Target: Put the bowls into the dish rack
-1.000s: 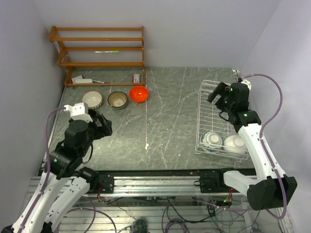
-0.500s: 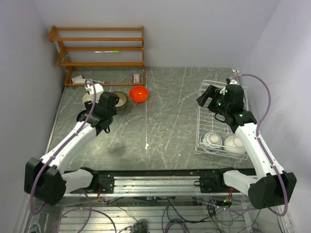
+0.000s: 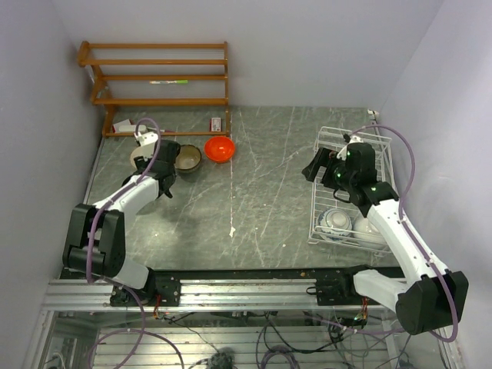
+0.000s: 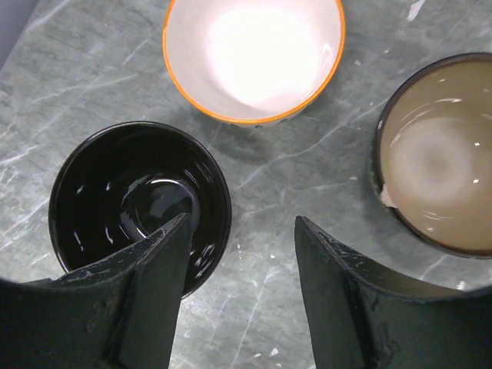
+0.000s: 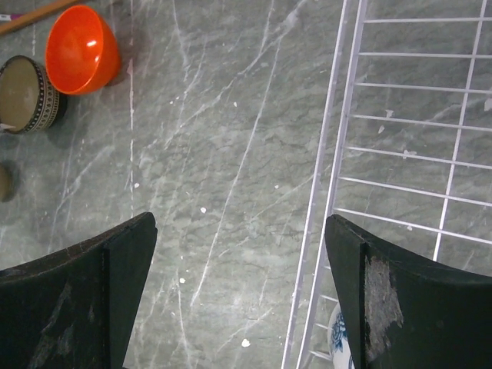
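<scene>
Left gripper (image 4: pixel 240 223) was spread, straddling the rim of the black bowl (image 4: pixel 115 200) at its 3 o'clock, nothing pinched yet. Looked best to seat deeper, squeeze the wall, lift straight, clear of the tan bowl (image 4: pixel 438 161). Rack (image 3: pixel 332 142) sat at 3 o'clock on the table (image 3: pixel 261 177); right gripper (image 5: pixel 240 224) spread, empty.

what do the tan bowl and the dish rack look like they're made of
Tan bowl: probably glazed ceramic; glossy highlights, dark rim. Dish rack: thin metal wire, seemingly white-coated; slim straight bars in a grid.
</scene>
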Robot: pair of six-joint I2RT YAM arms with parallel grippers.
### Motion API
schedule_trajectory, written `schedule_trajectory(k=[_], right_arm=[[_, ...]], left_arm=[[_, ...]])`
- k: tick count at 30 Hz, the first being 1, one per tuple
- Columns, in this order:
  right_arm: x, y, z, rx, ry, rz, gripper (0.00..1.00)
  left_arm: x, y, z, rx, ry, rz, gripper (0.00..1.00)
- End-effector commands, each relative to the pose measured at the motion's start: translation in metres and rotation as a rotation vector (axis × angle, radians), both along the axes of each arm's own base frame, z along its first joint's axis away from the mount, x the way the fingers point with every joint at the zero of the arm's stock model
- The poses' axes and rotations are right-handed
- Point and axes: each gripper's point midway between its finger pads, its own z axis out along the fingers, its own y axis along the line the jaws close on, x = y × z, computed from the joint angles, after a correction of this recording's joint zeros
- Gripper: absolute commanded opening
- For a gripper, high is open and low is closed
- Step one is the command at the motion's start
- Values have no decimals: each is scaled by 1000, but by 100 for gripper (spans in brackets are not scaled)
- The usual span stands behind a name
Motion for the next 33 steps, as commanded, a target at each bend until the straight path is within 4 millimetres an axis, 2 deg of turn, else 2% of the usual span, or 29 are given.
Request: schedule_trajectory(k=[1,5,9,14,19,22,27,33], right_arm=[[0,0,0,-17,-30,2,91],[0,-2,-9,-30,-11,-2,91],[0,-3,-18,-39,12,-3,91],[-2,-5,-20,-54,22,-7,91],[-2,-9,-22,-73,25,-16,91],[-2,-9,-22,-75,26,-15,91],[-2,-10,-19,-82,25,-13,91],[-3,-9,-20,-83,27,-9,91]], left_arm=[[12,4,-4,-57,-46,-29,65],[3,12,-22,-80,0,-8,62],[-4,10,-36,-105,30,-16,57],[-9,9,-39,-121,49,-7,53],[-14,6,-47,-145,86,3,44],[-17,3,-52,-165,102,-1,42],[-27,5,-50,-167,96,8,37],[-34,10,-52,-144,123,29,39]])
